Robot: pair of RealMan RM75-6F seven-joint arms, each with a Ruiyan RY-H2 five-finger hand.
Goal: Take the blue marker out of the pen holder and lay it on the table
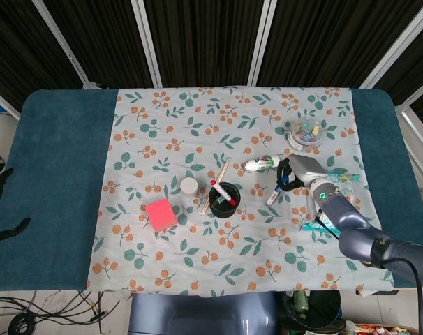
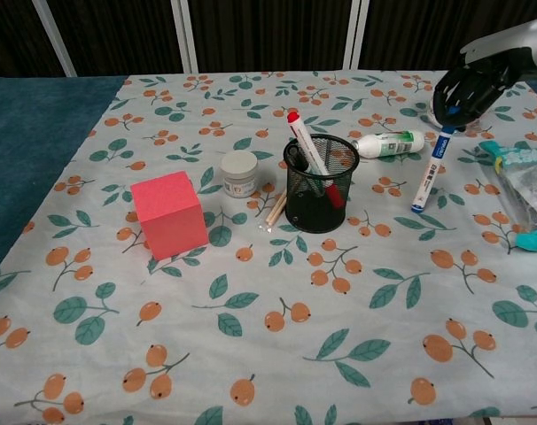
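Grasping the blue marker (image 2: 431,172) in the right hand (image 2: 468,84), tip at the tablecloth (image 2: 366,292); risks rolling toward the white bottle (image 2: 389,143) if released tilted.

The right hand (image 1: 290,172) had black fingers (image 2: 455,88) and a smooth grey back. Its arm (image 1: 351,227) was shiny blue-grey and round, with a small green light (image 1: 322,195) near the wrist. A thin black cable (image 1: 414,269) ran along the arm's near end.
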